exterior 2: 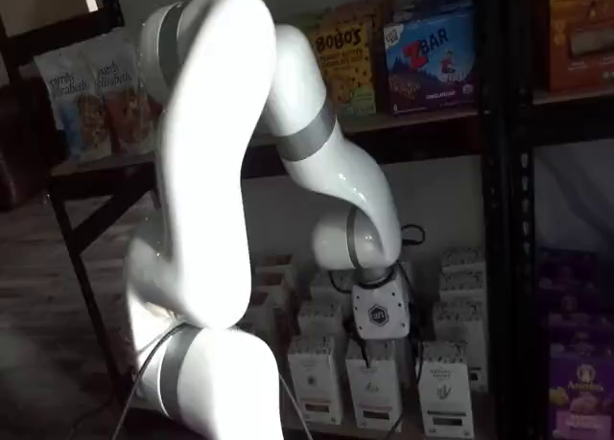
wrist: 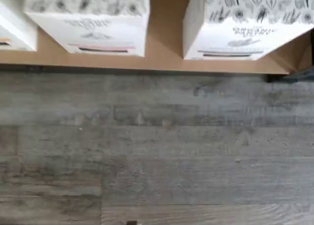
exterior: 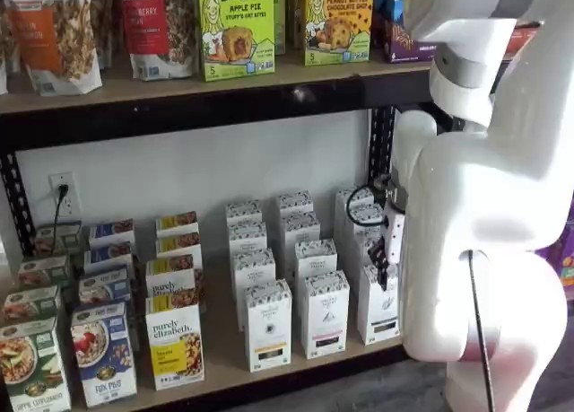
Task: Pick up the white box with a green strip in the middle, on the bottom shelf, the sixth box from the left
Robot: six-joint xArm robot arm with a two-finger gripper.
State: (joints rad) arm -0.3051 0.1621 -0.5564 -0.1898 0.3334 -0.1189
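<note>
The tall narrow white box [exterior: 380,302] stands upright at the front of the pale wooden bottom shelf [exterior: 224,354], directly below the claw [exterior: 384,270], which is wide open.

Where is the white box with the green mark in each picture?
Wrist view: the white box is the carton nearest the black upright.
In a shelf view: front row, the carton beside the white arm.
In a shelf view: front row, last carton before the upright.
Shared landmark: that black upright.
</note>
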